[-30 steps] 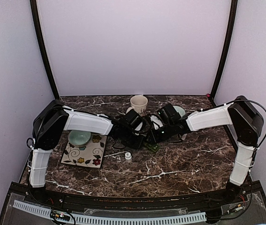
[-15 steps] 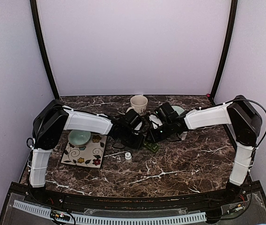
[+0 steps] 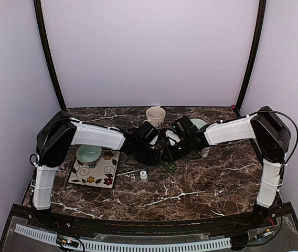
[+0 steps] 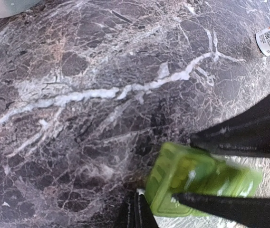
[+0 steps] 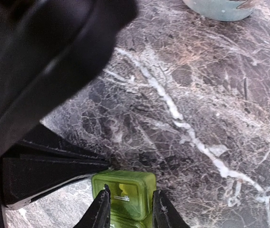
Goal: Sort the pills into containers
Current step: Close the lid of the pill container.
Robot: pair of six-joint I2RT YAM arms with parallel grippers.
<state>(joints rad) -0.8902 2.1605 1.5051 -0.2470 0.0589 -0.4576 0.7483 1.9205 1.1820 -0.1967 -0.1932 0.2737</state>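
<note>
Right gripper [image 5: 130, 191] pinches the green pill box [image 5: 121, 179]

The right gripper is partly open, just wide enough to fit the pill box. One finger [image 5: 99, 211] presses on each side of the end part of the box, so the box is held between them. The box looks bright green in the wrist views. The lid on that end part looks shut. The box is near the middle of the table [image 3: 206, 184], in front of the mug [image 3: 156, 116]. I cannot tell if the box rests on the table or is lifted a little. It looks blurry in the left wrist view.

The left gripper [image 4: 136, 202] is closed all the way. Its two fingers are pressed together and hold nothing. Its tip is just beside one corner of the pill box. I cannot tell if it touches the box.

Both arms reach in from the sides and meet at the middle of the table, right over the box. From above, only a bit of green peeks out under them.

A small white bottle [image 3: 144, 175] is on the table near the box, on the side closer to the arm bases. A flowery plate [image 3: 97, 172] lies at the left. A pale green bowl [image 3: 88, 154] sits on its far edge. Another bowl [image 3: 200, 124] is at the back right, partly hidden behind the right arm. The table is dark stone with white lines.
</note>
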